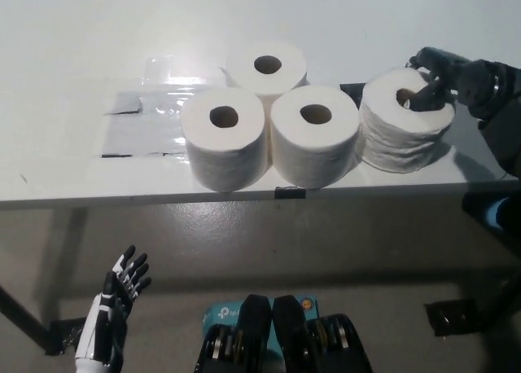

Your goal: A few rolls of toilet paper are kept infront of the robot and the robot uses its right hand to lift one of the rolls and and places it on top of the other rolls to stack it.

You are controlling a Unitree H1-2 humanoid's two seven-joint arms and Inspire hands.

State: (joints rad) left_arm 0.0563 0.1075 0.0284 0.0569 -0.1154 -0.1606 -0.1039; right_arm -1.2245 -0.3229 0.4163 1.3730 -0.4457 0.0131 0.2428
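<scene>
Up on the white table (pixel 73 31), right robot hand (pixel 440 80) grips the rightmost roll (pixel 403 133).

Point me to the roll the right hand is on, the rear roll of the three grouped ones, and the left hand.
Right-hand roll (pixel 399 141): head view, its front wall.
Rear roll (pixel 285 59): head view, top face beside the core hole.
Left hand (pixel 114 304): head view, its palm.

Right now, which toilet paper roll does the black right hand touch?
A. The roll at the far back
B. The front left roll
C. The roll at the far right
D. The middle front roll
C. The right hand rests on top of the rightmost roll, with fingers at its core hole, while the other three rolls stand untouched; the left hand hangs open below the table.
</scene>
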